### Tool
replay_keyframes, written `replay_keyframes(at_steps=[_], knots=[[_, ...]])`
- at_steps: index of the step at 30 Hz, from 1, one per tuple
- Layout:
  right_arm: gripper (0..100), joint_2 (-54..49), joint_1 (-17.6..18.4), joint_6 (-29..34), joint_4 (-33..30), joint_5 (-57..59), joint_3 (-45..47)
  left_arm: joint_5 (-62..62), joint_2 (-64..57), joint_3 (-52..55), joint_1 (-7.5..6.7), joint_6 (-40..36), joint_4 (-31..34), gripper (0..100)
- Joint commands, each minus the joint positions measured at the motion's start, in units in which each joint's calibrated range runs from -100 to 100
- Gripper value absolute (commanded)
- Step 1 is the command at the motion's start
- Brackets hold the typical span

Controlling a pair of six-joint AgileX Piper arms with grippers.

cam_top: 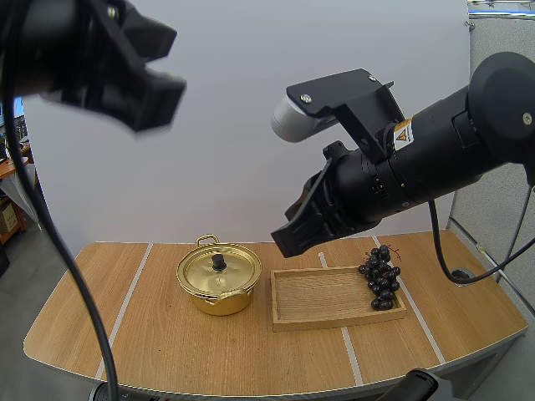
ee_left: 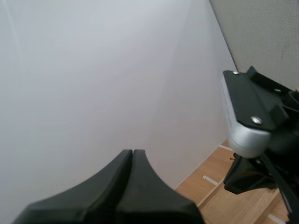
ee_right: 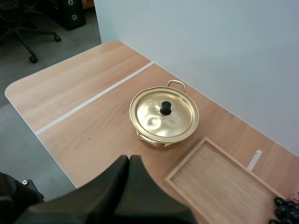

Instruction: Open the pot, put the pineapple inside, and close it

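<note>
A golden pot [cam_top: 219,280] stands on the table left of centre, its lid with a black knob [cam_top: 219,261] on. A bunch of dark grapes [cam_top: 380,276] lies at the right end of a wooden tray [cam_top: 322,298]. My right gripper [cam_top: 290,237] hangs high above the gap between pot and tray; in its wrist view the fingers [ee_right: 129,159] lie together as one wedge, above the pot [ee_right: 164,116], tray [ee_right: 224,182] and grapes [ee_right: 286,209]. My left gripper [cam_top: 157,102] is raised far up at the left, its fingers [ee_left: 132,153] shut on nothing.
The wooden table [cam_top: 167,351] has pale stripes and rounded front corners. A white wall rises behind it. Bare tabletop lies left of the pot and in front of the tray. The right arm's wrist [ee_left: 247,121] is close to my left gripper.
</note>
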Motion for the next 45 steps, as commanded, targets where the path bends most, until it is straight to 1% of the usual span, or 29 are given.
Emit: replay_keyframes(at_steps=[1,3,7,10,14,19,21,27,30,33,37,42,45], knots=[[0,-1.1,-0.1,5.7,5.5,0.0,0.2,-10.9,-16.6,16.2,-0.18,-2.5,-8.4,0],[0,-1.6,-0.4,6.8,3.5,-0.6,0.2,-13.8,-18.5,17.9,-0.18,-3.1,-8.4,0],[0,-4.0,-2.1,10.9,-2.8,-8.1,0.2,-21.0,-23.6,22.3,-0.18,-4.8,-7.6,0],[0,-6.1,-2.9,13.3,-4.7,-11.0,0.2,-24.6,-25.7,24.8,-0.18,-6.8,-6.5,0],[0,-8.6,-4.3,17.0,-6.9,-11.7,0.2,-29.2,-27.4,29.5,-0.18,-10.5,-5.3,0],[0,-11.7,-7.1,20.8,-10.9,-15.1,0.2,-34.3,-28.7,35.0,-0.18,-11.1,-3.9,0],[0,-13.3,-8.6,22.3,-12.2,-15.9,0.2,-37.6,-29.4,36.6,-0.18,-13.1,-2.7,0],[0,-18.5,-12.2,23.4,-12.3,-19.3,0.2,-48.1,-31.3,41.3,-0.18,-16.6,-1.4,0],[0,-21.7,-14.4,23.5,-12.3,-21.9,0.2,-49.1,-31.3,42.4,-0.18,-17.0,-1.4,0],[0,-25.4,-16.3,23.9,-12.1,-27.3,0.2,-49.1,-31.3,42.8,-0.18,-17.1,-1.4,0],[0,-30.4,-18.2,24.5,-10.5,-33.7,0.2,-50.7,-31.3,42.8,-0.18,-19.8,-0.9,0],[0,-31.0,-19.4,24.5,-7.9,-38.0,1.3,-55.0,-31.3,43.0,-0.18,-23.7,4.5,0],[0,-31.0,-19.7,24.5,-7.9,-43.4,5.4,-57.3,-31.3,43.0,-0.18,-27.2,8.7,0]])
